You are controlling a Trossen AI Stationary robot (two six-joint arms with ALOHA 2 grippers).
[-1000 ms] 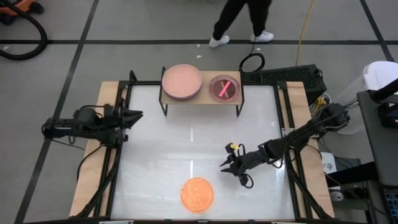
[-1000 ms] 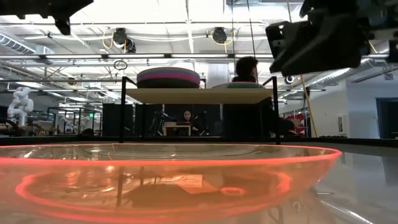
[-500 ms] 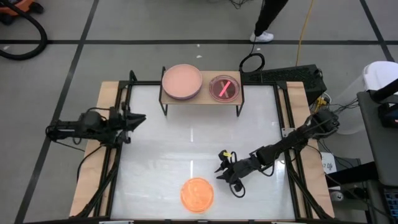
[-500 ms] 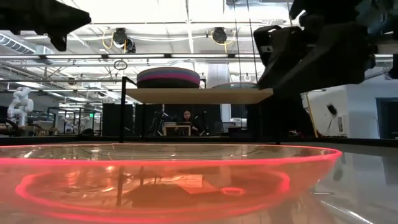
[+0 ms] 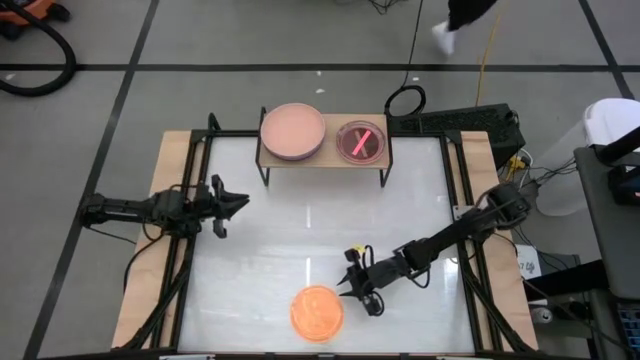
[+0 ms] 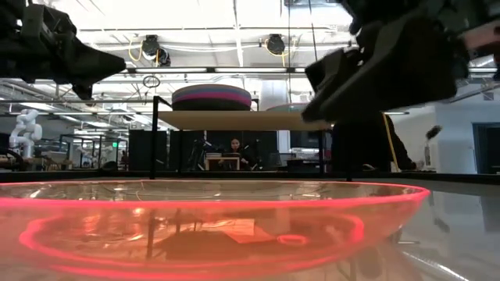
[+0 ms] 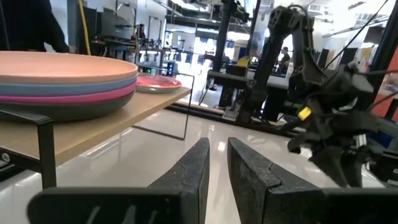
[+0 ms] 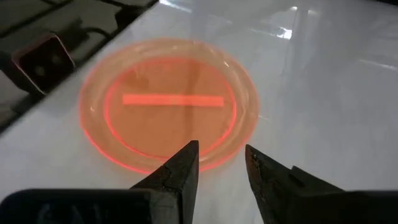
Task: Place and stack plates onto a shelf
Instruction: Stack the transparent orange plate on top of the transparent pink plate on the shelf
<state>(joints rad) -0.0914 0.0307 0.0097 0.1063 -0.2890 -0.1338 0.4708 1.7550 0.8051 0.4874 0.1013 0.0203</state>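
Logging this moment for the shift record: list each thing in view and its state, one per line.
Orange plate: flat on the table, not gripped.
Stack of large plates: on the shelf, dusty pink on top.
Small pink plate: on the shelf beside the stack.
Right gripper: jaws open, empty, just short of the orange plate.
Left gripper: empty, jaws slightly apart, over the table's left side.

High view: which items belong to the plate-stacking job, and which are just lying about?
Job:
- translucent orange plastic plate on the table
- light-wood shelf
- stack of opaque plates, dusty pink on top
- small translucent pink plate
- right pincer

Lying about:
- black cable loop on the floor
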